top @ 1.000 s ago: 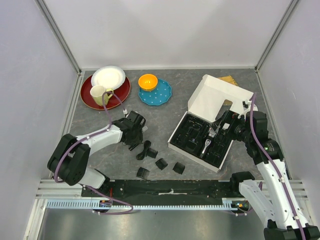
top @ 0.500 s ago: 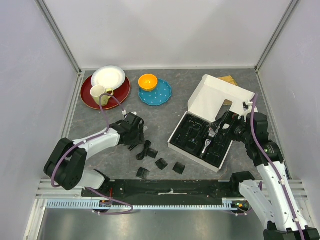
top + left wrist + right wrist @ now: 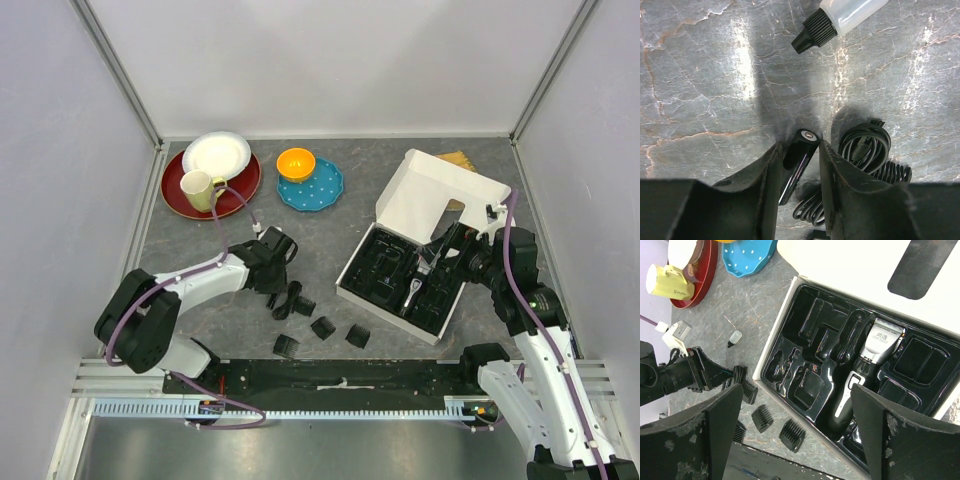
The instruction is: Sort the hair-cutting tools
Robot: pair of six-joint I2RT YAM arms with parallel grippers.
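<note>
**Left jaws half closed around the short cylinder; right jaws wide open above the box.**

My left gripper (image 3: 800, 147) is low over the grey table (image 3: 700, 75), with its jaws about half closed on either side of the short black cylinder (image 3: 799, 156). I cannot tell whether both fingers actually press on it. The black coiled cord (image 3: 865, 150) lies just beside the cylinder, and a small clear bottle with a black cap (image 3: 840, 17) lies further out. My right gripper (image 3: 796, 390) is spread wide and holds nothing, hovering over the black moulded tray (image 3: 810, 340). The clipper (image 3: 867, 370) lies in a slot of that tray, inside the white box (image 3: 425, 195). The comb attachments (image 3: 323, 327) sit loose on the table between the two arms, near the cord.
</note>
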